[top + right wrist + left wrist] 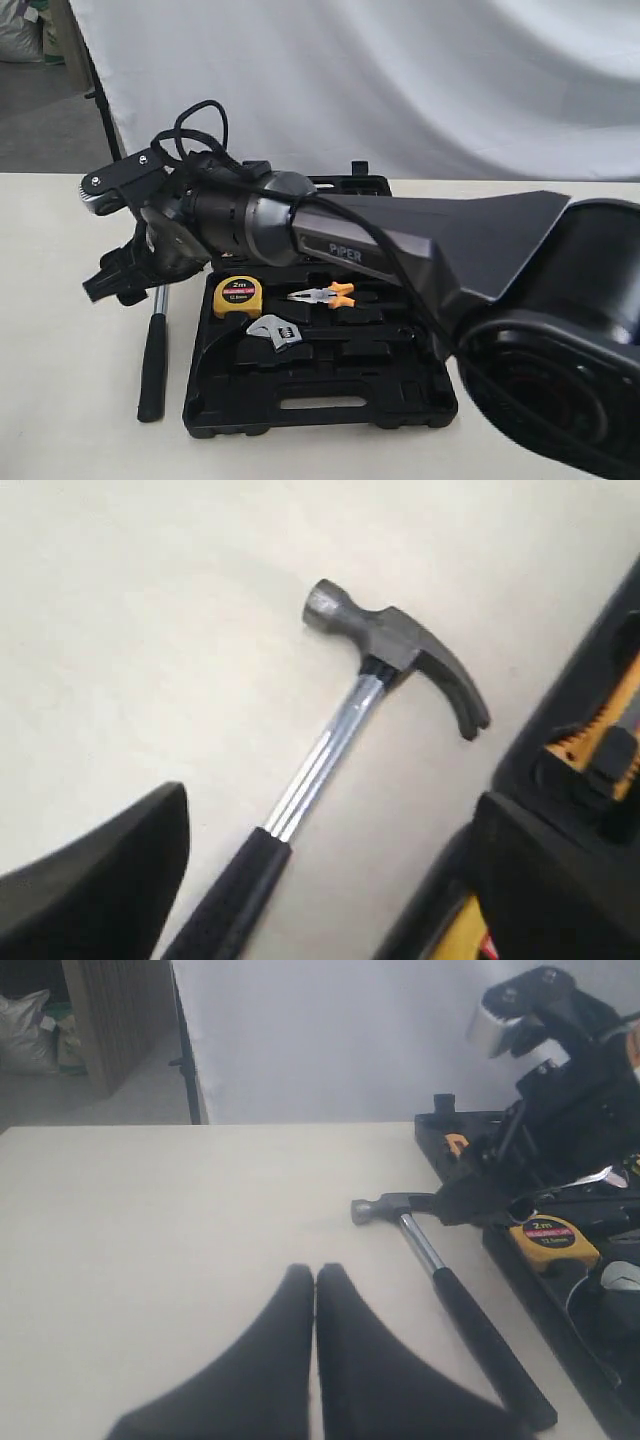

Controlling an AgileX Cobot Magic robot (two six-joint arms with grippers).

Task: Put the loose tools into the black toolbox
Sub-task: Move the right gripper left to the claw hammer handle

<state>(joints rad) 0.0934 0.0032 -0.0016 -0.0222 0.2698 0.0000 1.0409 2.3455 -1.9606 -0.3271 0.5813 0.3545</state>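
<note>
The black toolbox (pixel 410 395) lies open on the table (pixel 60 400), with its slot handle along the near edge. The hammer (pixel 153 362) lies flat on the table just left of the toolbox, outside it and parallel to its left wall. Its long axis runs near to far. The black grip points toward the near edge and the steel shaft leads away to the head. In the left wrist view the striking face points away from the toolbox and the claw toward it.

The wrench (pixel 277 332) rests slanted on the moulded recesses in the near half of the toolbox. Beyond it lie the yellow tape measure (pixel 237 296) and the orange-handled pliers (pixel 325 294).

The right gripper (pixel 120 278) reaches across the toolbox and hangs over the hammer head, hiding it in the exterior view. Its jaws stand apart and hold nothing.

The left gripper (pixel 315 1360) has its fingers pressed together, empty, above bare table well apart from the hammer.
</note>
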